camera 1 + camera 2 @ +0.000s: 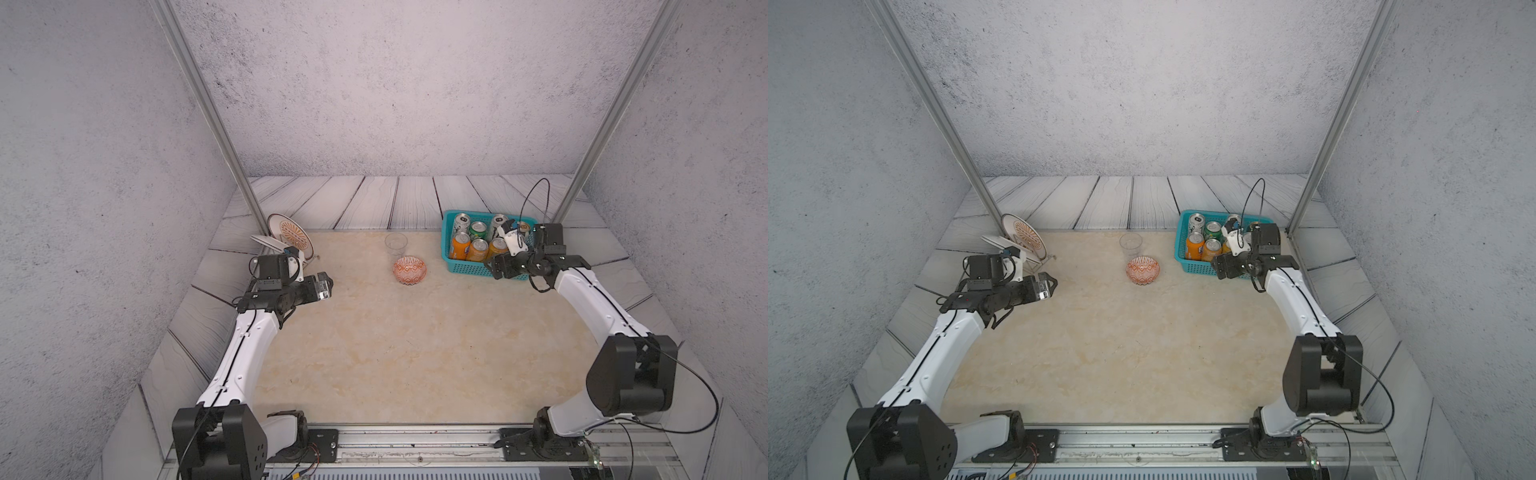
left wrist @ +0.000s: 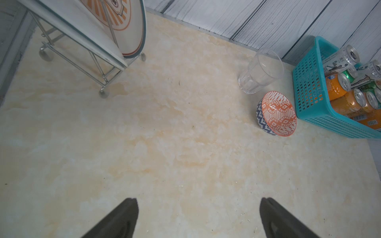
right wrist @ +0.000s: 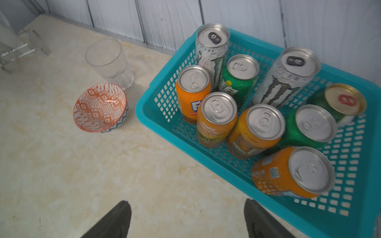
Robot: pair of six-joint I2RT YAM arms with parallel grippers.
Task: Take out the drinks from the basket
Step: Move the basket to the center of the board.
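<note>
While rt end effector (image 3: pixel 187 203) gapes, basket (image 3: pixel 142 107) lies just ahead.

I'm seeing the table (image 1: pixel 374 353) lying bare across its middle and near side, giving wide passage there. The bowl (image 1: pixel 409 270) and glass cup (image 1: pixel 395 244) are standing just beside the basket (image 3: pixel 144 112), narrowing the approach from that side. Inside, the cans (image 3: pixel 218 115) are crowding almost shoulder to shoulder, leaving slim gaps; two tall silver cans (image 3: pixel 284 82) are rising above the rest along the far wall. Bare mesh is showing around the nearest orange can (image 3: pixel 292 173). The plate rack (image 1: pixel 286 239) is blocking the far left corner.
</note>
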